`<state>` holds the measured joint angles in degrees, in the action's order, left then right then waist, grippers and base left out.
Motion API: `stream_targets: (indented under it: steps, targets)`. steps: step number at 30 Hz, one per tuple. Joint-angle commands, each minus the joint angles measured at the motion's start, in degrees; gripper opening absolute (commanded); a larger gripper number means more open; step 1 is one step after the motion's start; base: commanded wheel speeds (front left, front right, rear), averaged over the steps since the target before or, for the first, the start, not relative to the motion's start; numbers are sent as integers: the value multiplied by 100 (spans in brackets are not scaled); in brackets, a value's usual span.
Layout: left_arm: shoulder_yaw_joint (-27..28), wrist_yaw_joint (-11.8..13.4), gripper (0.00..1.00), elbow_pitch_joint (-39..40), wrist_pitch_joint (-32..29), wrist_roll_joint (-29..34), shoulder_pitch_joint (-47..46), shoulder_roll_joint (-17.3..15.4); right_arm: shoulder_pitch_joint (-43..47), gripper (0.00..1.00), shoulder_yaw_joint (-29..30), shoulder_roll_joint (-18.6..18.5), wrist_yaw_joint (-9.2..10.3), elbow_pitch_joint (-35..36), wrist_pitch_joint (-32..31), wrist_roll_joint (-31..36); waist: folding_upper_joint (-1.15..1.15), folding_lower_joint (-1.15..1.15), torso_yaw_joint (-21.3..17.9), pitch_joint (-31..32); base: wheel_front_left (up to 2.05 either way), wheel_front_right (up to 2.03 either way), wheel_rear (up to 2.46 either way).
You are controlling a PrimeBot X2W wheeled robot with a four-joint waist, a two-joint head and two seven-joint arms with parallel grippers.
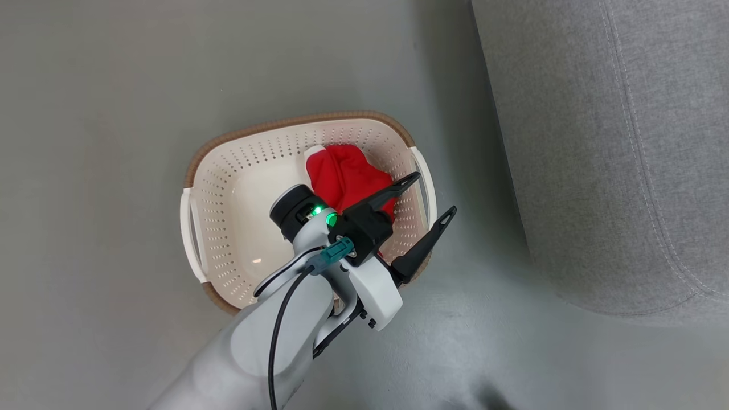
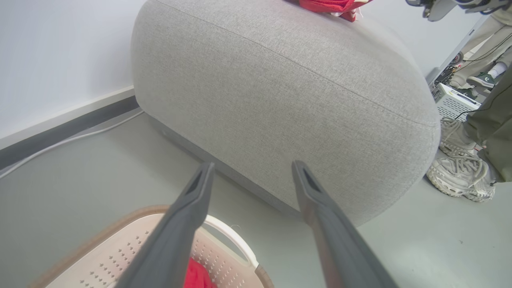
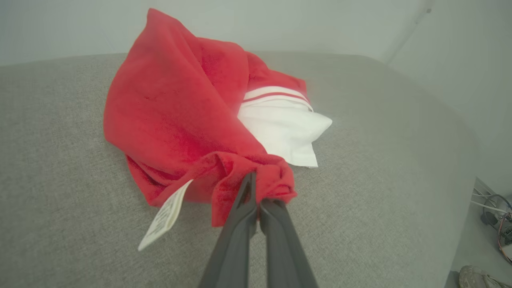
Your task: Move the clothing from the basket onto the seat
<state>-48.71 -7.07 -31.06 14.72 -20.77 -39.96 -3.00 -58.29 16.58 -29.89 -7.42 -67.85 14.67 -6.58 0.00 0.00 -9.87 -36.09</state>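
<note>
Right wrist view — clothing (image 3: 176, 120) in tool (image 3: 257, 196)

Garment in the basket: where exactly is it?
Head view: the red garment lies in the upper-right part of the basket, on the sofa side, under the open left gripper.

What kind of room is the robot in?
Probably a test room set up like a living room: a grey sofa, a laundry basket on a grey floor, and a white equipment box nearby.
</note>
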Motion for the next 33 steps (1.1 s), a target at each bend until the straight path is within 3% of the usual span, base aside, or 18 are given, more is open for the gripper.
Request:
stream_targets:
  steps: [1, 2, 3, 9, 21, 33]
  targets:
    - [167, -32, 100, 128, 28, -35, 101, 12, 273, 20, -3, -110, -7, 27, 33, -33, 0, 0, 38, 101, 0, 0, 0]
    - [191, -32, 100, 129, 28, -40, 125, 12, 348, 73, 9, -87, -7, 36, 33, -33, 0, 0, 47, 145, 0, 0, 0]
    - [218, -32, 100, 130, 28, -40, 150, 12, 439, 100, -5, -56, -7, 45, 33, -18, 0, 0, 57, 193, 0, 0, 0]
    - [451, -23, 100, 111, 28, -15, 355, 12, 976, 100, -76, 157, -7, 316, 33, -13, 0, 0, 107, 527, 0, 0, 0]
    - [1250, -9, 100, 217, 28, 71, 1027, -76, 1763, 100, -968, 592, -7, 1266, 33, -289, 0, 0, 198, 1351, 0, 0, 0]
    - [1884, -30, 100, 415, 28, 135, 1837, -68, 2555, 100, -1780, 849, -7, 1784, 33, -744, 0, 0, 687, 2192, 0, 0, 0]
